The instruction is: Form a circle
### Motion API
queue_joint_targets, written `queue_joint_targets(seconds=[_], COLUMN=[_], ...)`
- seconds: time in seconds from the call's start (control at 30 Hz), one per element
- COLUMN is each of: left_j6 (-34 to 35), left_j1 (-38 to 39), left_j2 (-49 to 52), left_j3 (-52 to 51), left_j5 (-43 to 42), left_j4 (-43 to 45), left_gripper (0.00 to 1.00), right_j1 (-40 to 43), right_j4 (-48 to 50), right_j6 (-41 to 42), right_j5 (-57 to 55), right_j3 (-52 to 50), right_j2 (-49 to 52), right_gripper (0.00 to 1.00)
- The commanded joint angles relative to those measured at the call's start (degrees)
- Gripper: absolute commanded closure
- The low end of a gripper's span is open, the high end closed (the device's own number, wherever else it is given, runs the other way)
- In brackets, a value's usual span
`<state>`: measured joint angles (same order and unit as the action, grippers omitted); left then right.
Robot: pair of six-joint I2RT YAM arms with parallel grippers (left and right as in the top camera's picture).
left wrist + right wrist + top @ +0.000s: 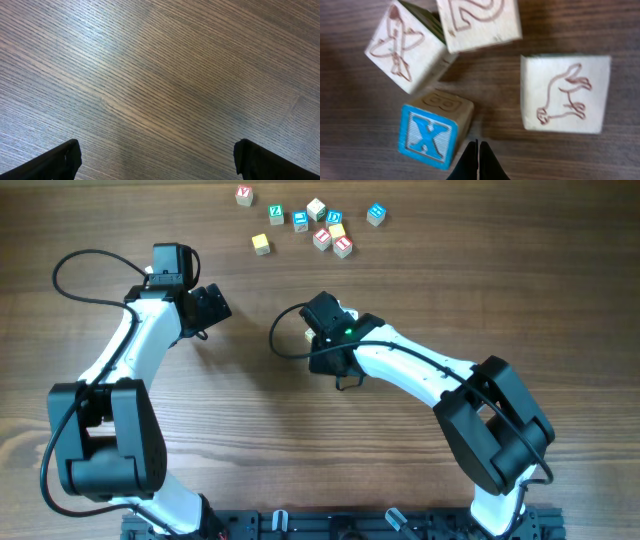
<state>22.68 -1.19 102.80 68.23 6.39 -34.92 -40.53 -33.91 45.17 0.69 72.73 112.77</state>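
Right pincer (478, 161), pinched together, sits just beside the blue X cube (429, 136). Nudge it slowly with the tips, closing the circle (565, 92).

Blue X cube (427, 136); cream cubes (565, 92) w/ red-brown outlines; brown woodgrain table (160, 75).

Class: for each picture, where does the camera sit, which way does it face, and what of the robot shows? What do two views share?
Overhead: fixed above the table, looking straight down; left arm, right arm and scattered letter cubes show.
Left wrist: on the left arm, facing down at bare wood; open fingers in the lower corners.
Right wrist: close above a blue X cube and three pale cubes; shut fingers at bottom centre.
Shared: overhead, one pale cube peeks from under the right arm, likely from that group.
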Motion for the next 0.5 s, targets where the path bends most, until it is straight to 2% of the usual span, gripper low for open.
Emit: queue_joint_targets(seconds=[0.0, 0.23, 0.37, 0.47], left_j6=[0.52, 0.52, 0.52, 0.52], left_j1=[-0.26, -0.26, -0.26, -0.26], left_j2=[-0.9, -0.9, -0.9, -0.9], left_j3=[0.46, 0.46, 0.46, 0.46], left_j5=[0.57, 0.55, 0.55, 0.57], left_j4=[0.02, 0.02, 0.02, 0.02], left_gripper=[0.0, 0.0, 0.0, 0.0], right_j1=[-0.11, -0.11, 0.07, 0.76], right_j4=[-1.11, -3.52, -4.72, -5.77], right_j6=[-0.17, -2.8, -4.37, -6.34], right_j5=[0.68, 0.44, -0.83, -1.9], right_j3=[-0.02, 1.38, 1.68, 1.99], right_j2=[0.59, -1.2, -6.64, -12.24], right_gripper=[0.96, 0.94, 0.81, 0.59])
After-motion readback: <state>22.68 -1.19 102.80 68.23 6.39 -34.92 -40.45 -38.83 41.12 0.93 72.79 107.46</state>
